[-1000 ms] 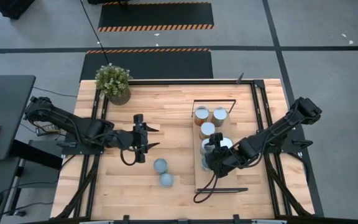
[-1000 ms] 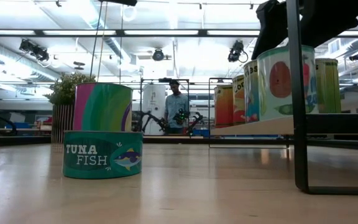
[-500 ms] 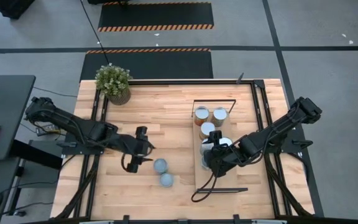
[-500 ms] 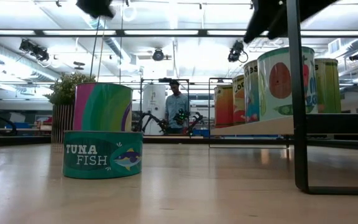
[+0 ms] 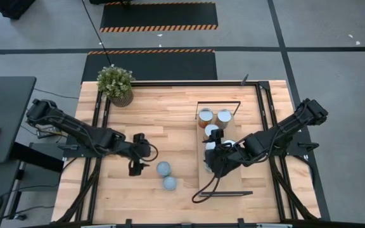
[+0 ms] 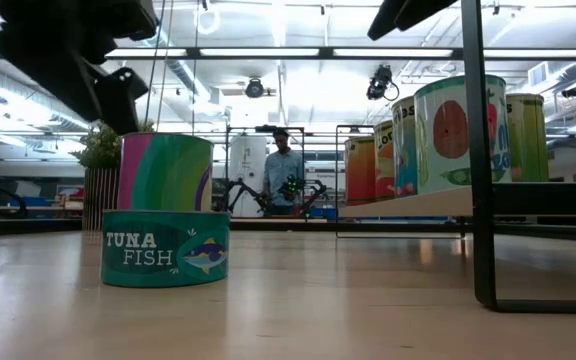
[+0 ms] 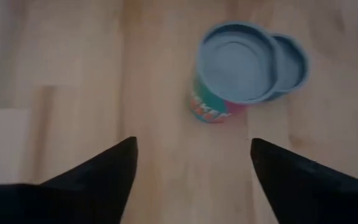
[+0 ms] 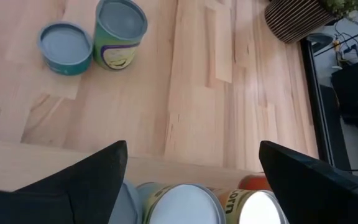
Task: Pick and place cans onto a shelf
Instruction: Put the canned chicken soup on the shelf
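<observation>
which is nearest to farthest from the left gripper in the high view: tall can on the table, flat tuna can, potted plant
1. Tall can, on the table just beside the left gripper.
2. Flat tuna can, just past the tall can, toward the table's front edge.
3. Potted plant, at the far back corner.

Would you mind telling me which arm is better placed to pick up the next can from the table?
The left. Its open end effector hovers beside the two cans on the table, the tall can straight ahead. The right end effector is over the shelf.
</observation>
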Controlling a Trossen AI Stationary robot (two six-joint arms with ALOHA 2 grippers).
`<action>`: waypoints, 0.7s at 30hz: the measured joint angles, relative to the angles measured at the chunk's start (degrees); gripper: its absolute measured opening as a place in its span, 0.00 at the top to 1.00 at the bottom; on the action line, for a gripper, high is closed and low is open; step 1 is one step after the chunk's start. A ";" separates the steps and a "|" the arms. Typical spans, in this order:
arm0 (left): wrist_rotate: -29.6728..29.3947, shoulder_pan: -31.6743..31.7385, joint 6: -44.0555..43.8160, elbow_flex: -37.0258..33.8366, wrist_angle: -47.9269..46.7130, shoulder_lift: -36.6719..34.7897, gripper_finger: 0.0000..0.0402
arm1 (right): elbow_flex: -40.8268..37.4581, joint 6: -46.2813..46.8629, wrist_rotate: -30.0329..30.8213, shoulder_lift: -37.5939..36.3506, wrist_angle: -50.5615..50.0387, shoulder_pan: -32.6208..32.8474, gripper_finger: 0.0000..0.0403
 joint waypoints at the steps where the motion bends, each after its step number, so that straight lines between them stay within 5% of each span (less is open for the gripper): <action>1: 0.71 -0.20 0.01 -0.64 1.69 0.46 0.18 | 0.00 0.09 -0.01 0.00 0.03 -0.12 0.07; 14: 5.77 -0.55 2.42 -0.75 13.30 16.36 0.12 | 0.02 0.01 -0.20 -0.02 1.11 -1.40 0.07; 21: 4.15 -0.14 5.96 2.89 13.79 20.73 0.21 | 0.02 0.01 -0.27 -0.02 1.36 -1.39 0.07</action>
